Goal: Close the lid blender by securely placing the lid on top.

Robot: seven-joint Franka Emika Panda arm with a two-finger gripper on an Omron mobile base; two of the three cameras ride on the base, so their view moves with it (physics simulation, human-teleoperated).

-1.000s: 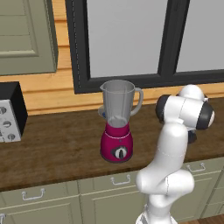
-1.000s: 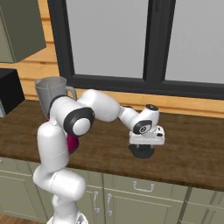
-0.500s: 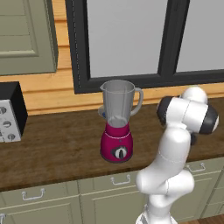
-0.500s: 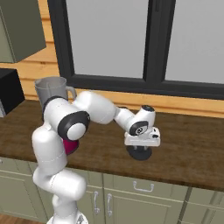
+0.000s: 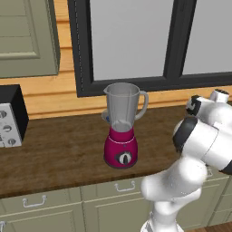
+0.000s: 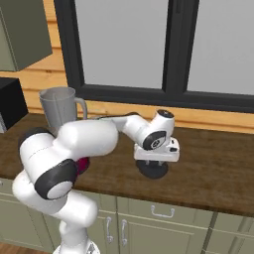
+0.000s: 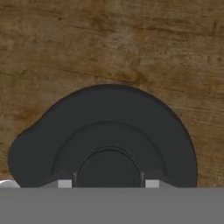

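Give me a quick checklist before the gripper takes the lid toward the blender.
1. Gripper centred over the lid knob: ok, fingers flank it.
2. Fingers clamped on the knob: ok.
3. Lid lifted off the counter: ok.
4. Blender jar mouth open: ok, nothing on it.
5. Blender upright on its base: ok.
6. Path across the counter from lid to blender: ok, nothing between them.
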